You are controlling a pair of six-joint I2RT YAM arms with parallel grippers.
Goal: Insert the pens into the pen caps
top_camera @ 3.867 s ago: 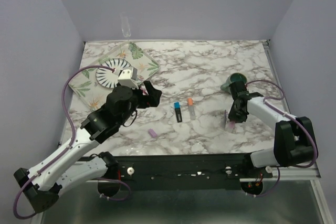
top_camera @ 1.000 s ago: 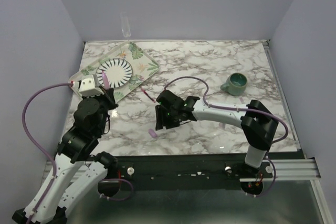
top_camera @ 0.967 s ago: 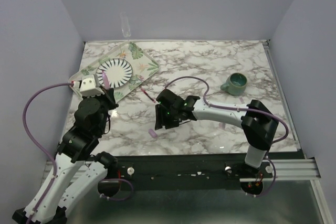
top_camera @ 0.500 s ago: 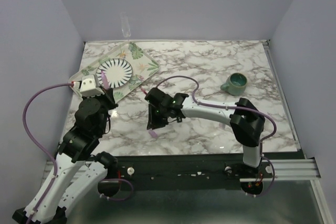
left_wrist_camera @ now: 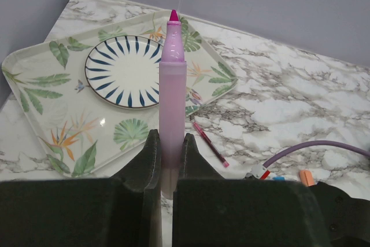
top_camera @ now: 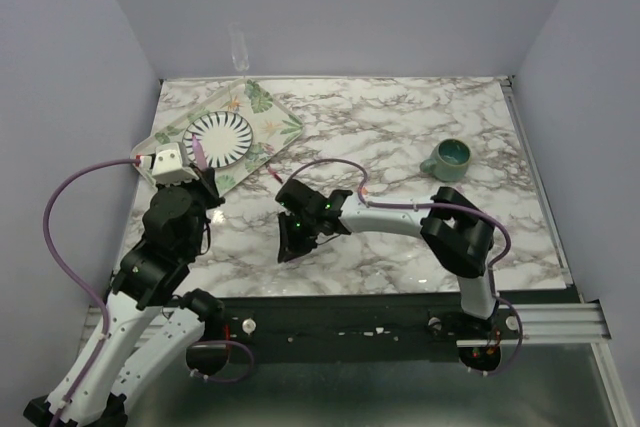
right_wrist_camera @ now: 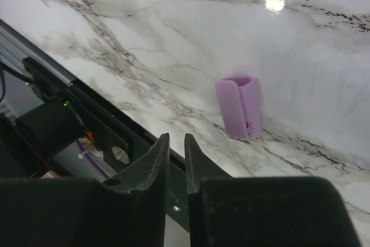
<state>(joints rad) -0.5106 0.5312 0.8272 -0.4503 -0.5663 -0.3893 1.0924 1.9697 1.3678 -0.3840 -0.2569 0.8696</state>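
Top external view: across the tabletop [top_camera: 400, 127] the right arm has swung left and nearer over the last few seconds, bringing the right gripper [top_camera: 290, 245] down by the near edge. Its jaws have drawn almost together on nothing, and the light purple cap [right_wrist_camera: 240, 106] lies just beside them, ungrasped. The left gripper [left_wrist_camera: 171, 143] stays clamped on the upright pink-purple marker [left_wrist_camera: 172, 79]. I judge this pick needs retrying.

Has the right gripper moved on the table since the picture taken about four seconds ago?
Yes. The right gripper went left, away from the teal mug, and is now by the light purple cap.
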